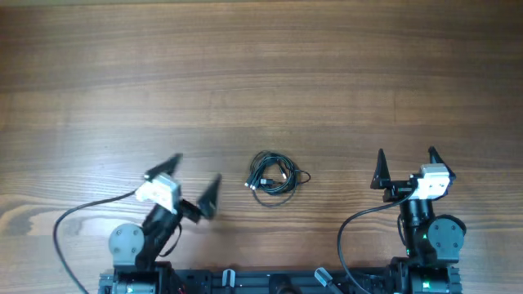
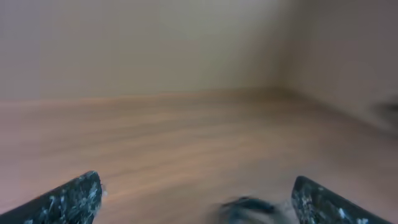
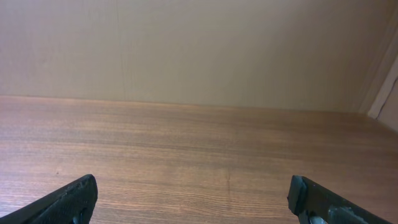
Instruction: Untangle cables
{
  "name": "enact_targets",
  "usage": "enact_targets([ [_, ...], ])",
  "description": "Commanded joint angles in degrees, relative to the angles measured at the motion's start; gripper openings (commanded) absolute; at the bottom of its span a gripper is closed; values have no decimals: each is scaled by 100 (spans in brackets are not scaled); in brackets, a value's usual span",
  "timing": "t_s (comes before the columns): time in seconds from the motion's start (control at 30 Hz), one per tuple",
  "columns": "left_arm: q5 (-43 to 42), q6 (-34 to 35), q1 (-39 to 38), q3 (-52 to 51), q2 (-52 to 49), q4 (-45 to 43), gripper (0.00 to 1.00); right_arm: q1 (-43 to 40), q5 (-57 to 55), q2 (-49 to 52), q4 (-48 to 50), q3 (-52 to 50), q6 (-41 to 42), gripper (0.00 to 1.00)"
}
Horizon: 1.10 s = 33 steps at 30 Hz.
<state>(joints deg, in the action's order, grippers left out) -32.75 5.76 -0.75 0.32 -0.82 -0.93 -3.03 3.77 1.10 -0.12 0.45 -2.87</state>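
Left fingers are seen at the desk's near-left, spread fully wide, nothing gripped, tips angled toward the far right. In the left wrist view both fingers are seen at the bottom corners. That picture is blurred. A dark smear low between them, nearer the right-hand one, cannot be identified.

Cables are found near the desk's middle, slightly toward the near edge. They are bunched into one small coiled tangle of thin black cords. Small plugs are visible at its left side, and a loop sticks out on its right. The tangle lies between the two arms, apart from both and untouched.

Right fingers are seen at the near-right, likewise spread fully wide and empty, tips pointed toward the far edge. In the right wrist view wood grain and a pale wall are shown beyond them.
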Motion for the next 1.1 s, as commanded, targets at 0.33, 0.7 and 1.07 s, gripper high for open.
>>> enact_targets([
  [0.33, -1346, 1104, -9, 3633, -1714, 990, 100, 28, -96, -68, 22, -15, -13, 100],
  [0.7, -83, 1803, -835, 6275, -6966, 5484, 100, 28, -96, -68, 22, -15, -13, 100],
  [1.07, 3488, 3246, -2874, 6269, -7243, 5519, 100, 28, 3040, -68, 223, -15, 4151, 100],
])
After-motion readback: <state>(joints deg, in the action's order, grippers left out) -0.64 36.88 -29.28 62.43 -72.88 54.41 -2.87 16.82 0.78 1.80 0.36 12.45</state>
